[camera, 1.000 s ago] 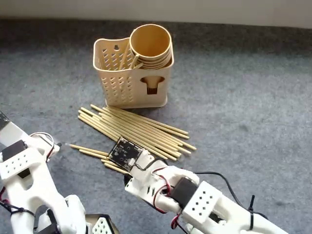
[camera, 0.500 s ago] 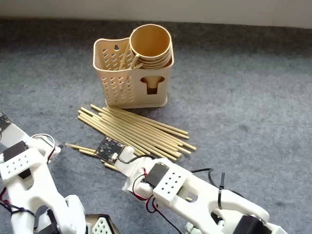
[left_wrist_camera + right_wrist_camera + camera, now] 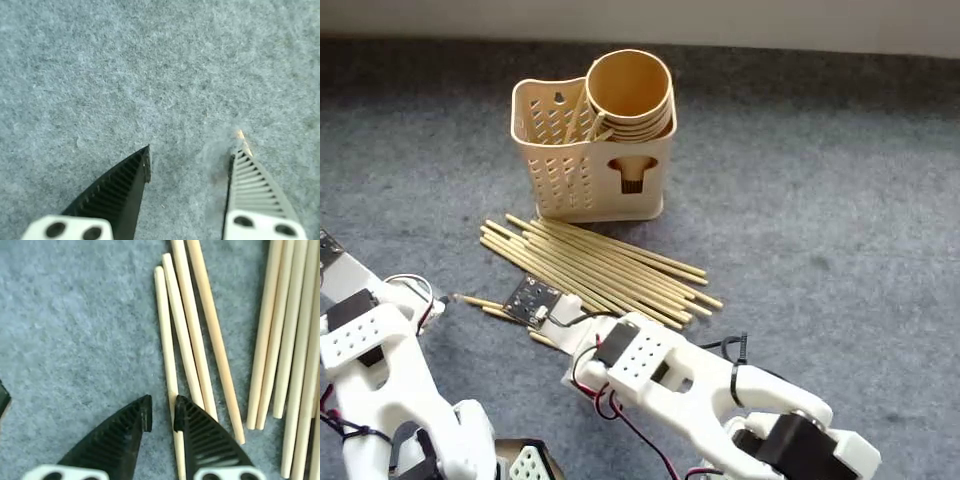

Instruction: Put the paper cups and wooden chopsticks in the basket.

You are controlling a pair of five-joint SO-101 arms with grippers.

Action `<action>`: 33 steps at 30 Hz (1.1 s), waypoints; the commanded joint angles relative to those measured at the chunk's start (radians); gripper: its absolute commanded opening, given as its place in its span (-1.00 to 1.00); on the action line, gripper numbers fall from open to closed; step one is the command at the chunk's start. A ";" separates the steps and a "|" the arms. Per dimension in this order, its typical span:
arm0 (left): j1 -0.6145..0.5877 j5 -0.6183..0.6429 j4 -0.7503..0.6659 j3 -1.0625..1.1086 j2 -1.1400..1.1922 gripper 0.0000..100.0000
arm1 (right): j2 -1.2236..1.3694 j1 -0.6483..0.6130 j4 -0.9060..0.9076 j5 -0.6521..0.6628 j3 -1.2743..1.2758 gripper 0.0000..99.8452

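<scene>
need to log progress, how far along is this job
Done: the cups are stacked in the basket, with a few chopsticks beside them. In hand: the right gripper, mostly closed, straddles one chopstick on the carpet. To do: the pile before the basket. The left gripper is open over carpet.

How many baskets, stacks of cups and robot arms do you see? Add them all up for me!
Basket: 1
Stack of paper cups: 1, standing inside the basket
Robot arms: 2, the left arm and the right arm
Total: 4

Grey carpet (image 3: 840, 200) bears the basket (image 3: 560, 180) and loose chopsticks (image 3: 610, 262)
</scene>
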 commanded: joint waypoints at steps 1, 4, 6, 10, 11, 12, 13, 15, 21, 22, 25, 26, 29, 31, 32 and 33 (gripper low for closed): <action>-0.010 0.003 -0.014 -0.002 -0.004 -0.50 | 0.042 0.038 -0.028 0.012 -0.025 -0.82; -0.010 0.003 -0.012 -0.002 -0.004 -0.50 | 0.065 0.062 -0.028 0.014 -0.027 -0.82; -0.010 0.003 -0.012 -0.002 -0.004 -0.50 | 0.071 0.065 -0.030 0.017 -0.027 -0.82; -0.010 0.003 -0.009 -0.002 -0.004 -0.50 | 0.076 0.068 -0.027 0.095 -0.027 -0.82; -0.010 0.003 -0.009 -0.002 -0.004 -0.50 | 0.076 0.067 -0.027 0.104 -0.027 -0.82; -0.010 0.003 -0.009 -0.002 -0.004 -0.50 | 0.076 0.065 -0.027 0.103 -0.027 -0.82; -0.010 0.003 -0.009 -0.002 -0.004 -0.50 | 0.076 0.064 -0.027 0.103 -0.027 -0.83; -0.010 0.003 -0.009 -0.002 -0.004 -0.50 | 0.076 0.062 -0.027 0.104 -0.027 -0.88; -0.042 0.003 -0.014 -0.002 -0.004 -0.50 | 0.061 0.061 0.073 0.184 -0.041 -0.99; -0.053 0.003 -0.014 -0.002 -0.004 -0.50 | 0.053 0.061 0.105 0.183 -0.068 -0.99; -0.062 0.003 -0.014 -0.004 -0.004 -0.50 | -0.012 0.065 0.205 0.183 -0.133 -0.99; -0.058 0.003 -0.014 -0.004 -0.004 -0.50 | -0.041 0.067 0.225 0.183 -0.145 -0.99; -0.058 0.003 -0.014 -0.004 -0.004 -0.50 | -0.150 0.067 0.254 0.183 -0.139 -0.99; -0.061 0.003 -0.014 -0.004 -0.004 -0.50 | -0.225 0.067 0.266 0.181 -0.116 -0.99; -0.062 0.003 -0.014 -0.004 -0.004 -0.50 | -0.262 0.068 0.266 0.181 -0.105 -0.99; -0.062 0.003 -0.014 -0.004 -0.004 -0.50 | -0.300 0.068 0.266 0.181 -0.094 -0.99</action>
